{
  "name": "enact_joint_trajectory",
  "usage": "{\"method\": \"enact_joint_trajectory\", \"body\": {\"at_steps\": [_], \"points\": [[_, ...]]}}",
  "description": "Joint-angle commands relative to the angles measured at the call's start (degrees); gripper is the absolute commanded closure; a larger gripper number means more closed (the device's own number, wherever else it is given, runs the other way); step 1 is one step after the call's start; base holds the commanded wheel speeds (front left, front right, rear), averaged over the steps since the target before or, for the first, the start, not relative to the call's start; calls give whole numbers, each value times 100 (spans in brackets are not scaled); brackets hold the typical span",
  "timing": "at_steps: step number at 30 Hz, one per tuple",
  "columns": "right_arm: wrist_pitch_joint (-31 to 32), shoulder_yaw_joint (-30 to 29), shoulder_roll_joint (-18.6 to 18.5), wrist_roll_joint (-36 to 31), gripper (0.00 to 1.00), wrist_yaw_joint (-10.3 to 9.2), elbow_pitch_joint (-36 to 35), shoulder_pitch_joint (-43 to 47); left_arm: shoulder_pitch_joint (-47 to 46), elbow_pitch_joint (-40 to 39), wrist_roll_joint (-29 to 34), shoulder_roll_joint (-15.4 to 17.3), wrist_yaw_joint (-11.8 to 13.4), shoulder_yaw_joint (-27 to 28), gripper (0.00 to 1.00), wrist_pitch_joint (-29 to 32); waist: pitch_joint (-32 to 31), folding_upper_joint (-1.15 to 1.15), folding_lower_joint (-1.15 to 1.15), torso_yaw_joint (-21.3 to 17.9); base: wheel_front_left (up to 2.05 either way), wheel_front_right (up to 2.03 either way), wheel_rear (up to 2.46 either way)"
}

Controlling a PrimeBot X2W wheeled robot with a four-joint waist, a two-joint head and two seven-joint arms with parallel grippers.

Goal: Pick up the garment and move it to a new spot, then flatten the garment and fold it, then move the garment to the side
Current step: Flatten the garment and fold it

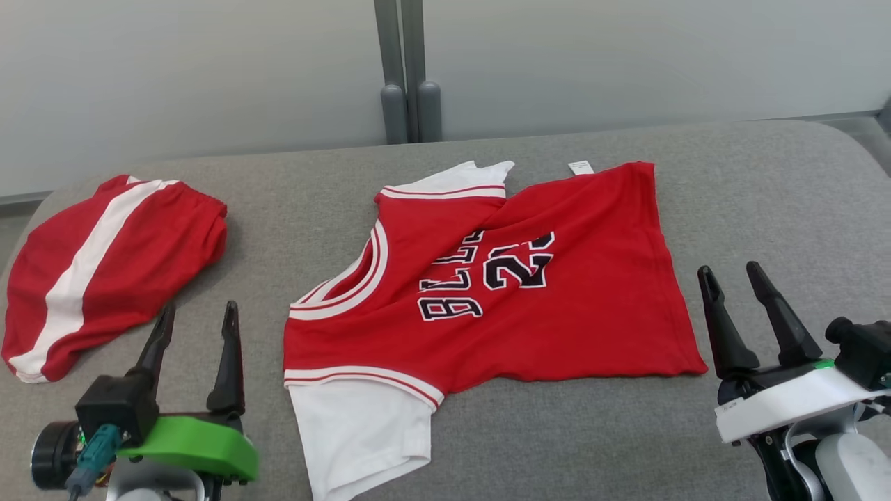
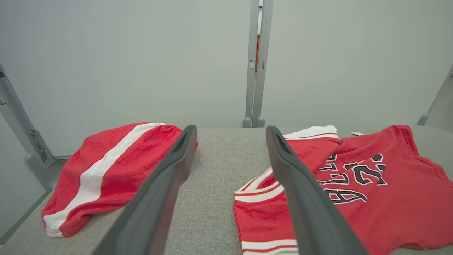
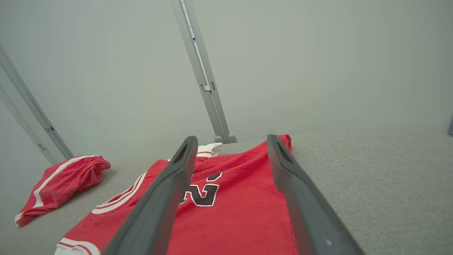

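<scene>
Between the left gripper (image 1: 200, 308) and right gripper (image 1: 729, 268), both spread empty, the jersey (image 1: 557, 334) lies creased, lettering (image 1: 451, 307) half-hidden.

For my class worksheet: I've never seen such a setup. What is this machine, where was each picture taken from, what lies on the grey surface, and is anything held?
It is a two-armed robot. One picture looks down from its head; the other two look along each arm's fingers from wrist cameras. On the grey surface lie a rumpled red jersey and, to its left, red shorts with a white stripe. The left tool and right tool are open either side of the jersey, holding nothing.
</scene>
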Motion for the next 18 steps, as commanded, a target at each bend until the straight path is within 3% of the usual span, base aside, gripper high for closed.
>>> {"method": "enact_joint_trajectory", "body": {"at_steps": [1, 18], "points": [[-75, 14, 53, -13, 0, 0, 10, 123, 203, 66, 27, 2, 32, 59, 0, -84, -125, 0, 0, -169, 0, 0, 0], [-292, 116, -6, -179, 0, 0, 526, 119, 791, 557, 461, -489, -590, 551, 0, -222, -243, 0, 0, -257, 0, 0, 0]]}}
